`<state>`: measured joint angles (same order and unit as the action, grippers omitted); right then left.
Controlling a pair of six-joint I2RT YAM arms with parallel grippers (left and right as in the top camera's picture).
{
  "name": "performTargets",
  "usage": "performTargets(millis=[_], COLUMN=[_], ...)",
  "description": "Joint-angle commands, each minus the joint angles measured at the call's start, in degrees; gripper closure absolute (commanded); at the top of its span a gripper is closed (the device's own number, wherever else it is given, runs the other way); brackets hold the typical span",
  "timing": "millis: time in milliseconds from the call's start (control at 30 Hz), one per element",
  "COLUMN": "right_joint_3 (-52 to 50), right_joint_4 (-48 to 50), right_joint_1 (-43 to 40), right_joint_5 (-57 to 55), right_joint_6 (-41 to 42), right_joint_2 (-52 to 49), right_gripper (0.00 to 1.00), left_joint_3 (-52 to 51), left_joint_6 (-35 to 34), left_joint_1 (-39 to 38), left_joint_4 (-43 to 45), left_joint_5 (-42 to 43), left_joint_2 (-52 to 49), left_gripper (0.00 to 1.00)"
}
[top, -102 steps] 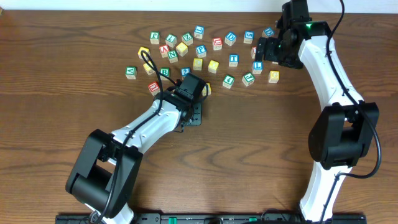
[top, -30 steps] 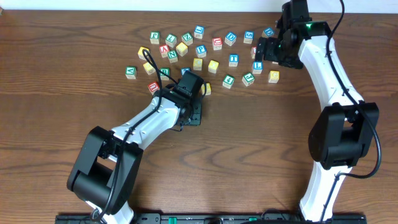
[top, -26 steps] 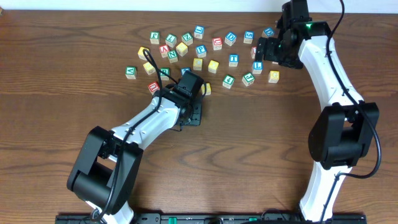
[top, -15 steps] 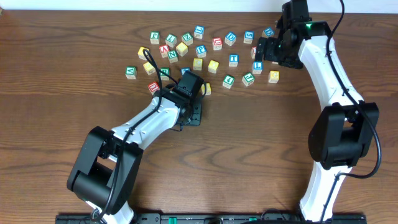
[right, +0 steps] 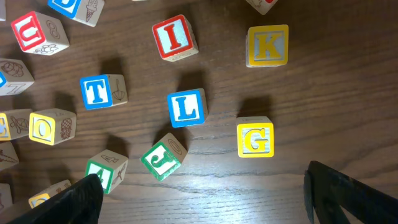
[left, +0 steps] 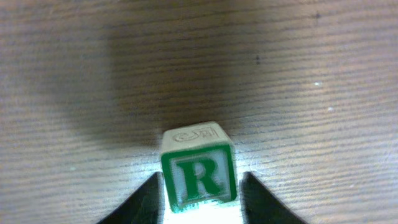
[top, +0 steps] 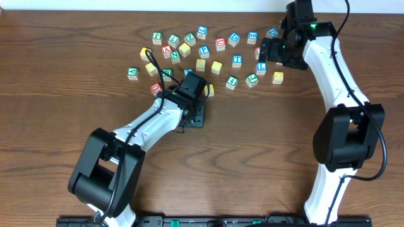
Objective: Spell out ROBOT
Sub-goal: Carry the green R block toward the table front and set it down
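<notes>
Now the left gripper [left: 199,194] has its jaws narrow at both sides of the R block [left: 198,174], gripping or not I cannot tell, while the right gripper [right: 211,196] hangs with jaws wide above the L block [right: 186,108].

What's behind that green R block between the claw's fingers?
Only bare table and a dark shadow show behind the R block. Its far side and underside are hidden, so whether it touches the table can't be told.
</notes>
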<state>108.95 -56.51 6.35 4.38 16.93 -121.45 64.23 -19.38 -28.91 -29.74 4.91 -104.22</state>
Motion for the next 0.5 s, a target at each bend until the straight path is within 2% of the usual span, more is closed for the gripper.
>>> performTargets(millis=[0,67,133,300,400,467], right_joint_3=[0.98,0.98,0.98,0.98,0.98,0.98], right_joint_4=[-0.09,-0.09,-0.09,-0.09,-0.09,-0.09], right_joint_1=[0.55,0.57,0.55,0.57,0.55,0.55], right_joint_5=[-0.42,-0.42,-0.42,-0.42,-0.42,-0.42], right_joint_6=[-0.70,-0.70,-0.72,-0.70,-0.70,-0.70], right_joint_2=[1.40,1.40,1.40,1.40,1.40,1.40], right_gripper=[0.01,0.01,0.01,0.01,0.01,0.01], left_joint_3=[1.55,1.55,1.53,1.55,1.55,1.53], left_joint_6=[0.48,0.48,0.48,0.50,0.48,0.50], left_joint_1=[0.22,0.22,0.22,0.22,0.22,0.22], left_joint_4=[-0.22,-0.22,-0.22,-0.22,-0.22,-0.15], left_joint_5=[0.28,0.28,0.28,0.28,0.28,0.24], left_joint_2=[-0.57,-0.57,-0.57,-0.57,-0.57,-0.59], left_gripper=[0.41,0.35,0.34,0.35,0.41,0.41])
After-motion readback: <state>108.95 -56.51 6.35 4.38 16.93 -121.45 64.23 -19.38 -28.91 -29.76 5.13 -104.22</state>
